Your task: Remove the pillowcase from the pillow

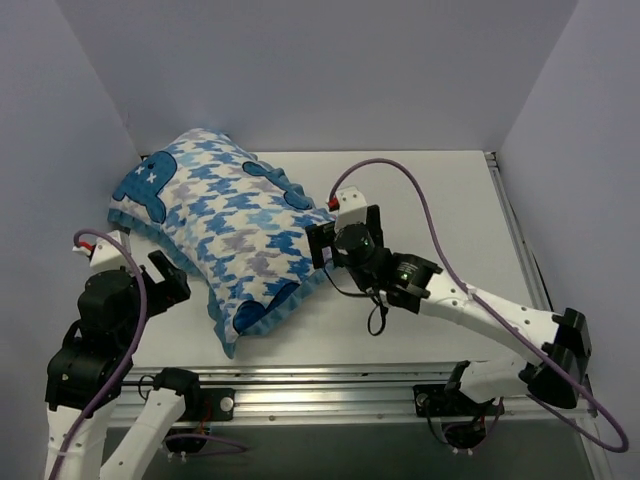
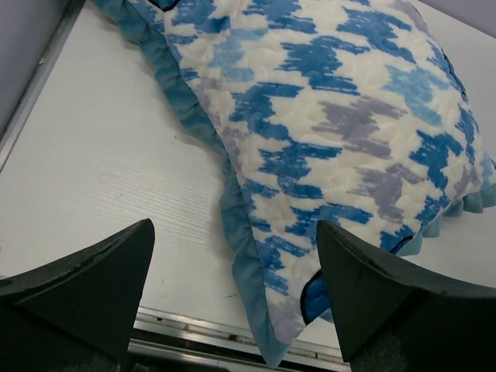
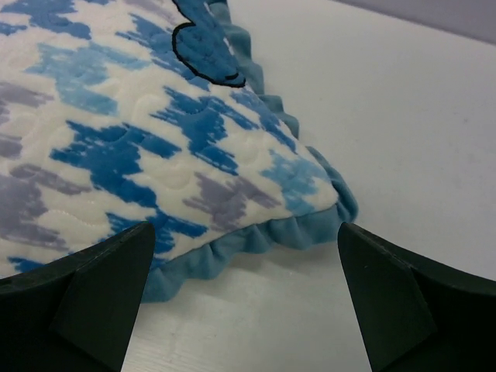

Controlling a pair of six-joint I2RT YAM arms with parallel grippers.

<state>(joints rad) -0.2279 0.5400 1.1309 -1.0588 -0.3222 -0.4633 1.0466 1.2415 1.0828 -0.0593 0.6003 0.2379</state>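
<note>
The pillowcase (image 1: 225,225), houndstooth blue, grey and white with dark blue patches and a teal ruffled edge, lies stuffed and plump on the white table (image 1: 440,200), slanting from the back left to the front middle. The white pillow is hidden inside it. My left gripper (image 1: 168,280) is open and empty just left of the case's near-left edge; the ruffle (image 2: 240,256) lies between its fingers in the left wrist view. My right gripper (image 1: 345,235) is open and empty at the case's right corner; its wrist view shows the ruffled corner (image 3: 310,229) just ahead of the fingers.
Grey walls close in the table at the left, back and right. A metal rail (image 1: 330,385) runs along the table's near edge, and another rail (image 1: 515,230) along its right side. A purple cable (image 1: 420,195) loops over the right arm.
</note>
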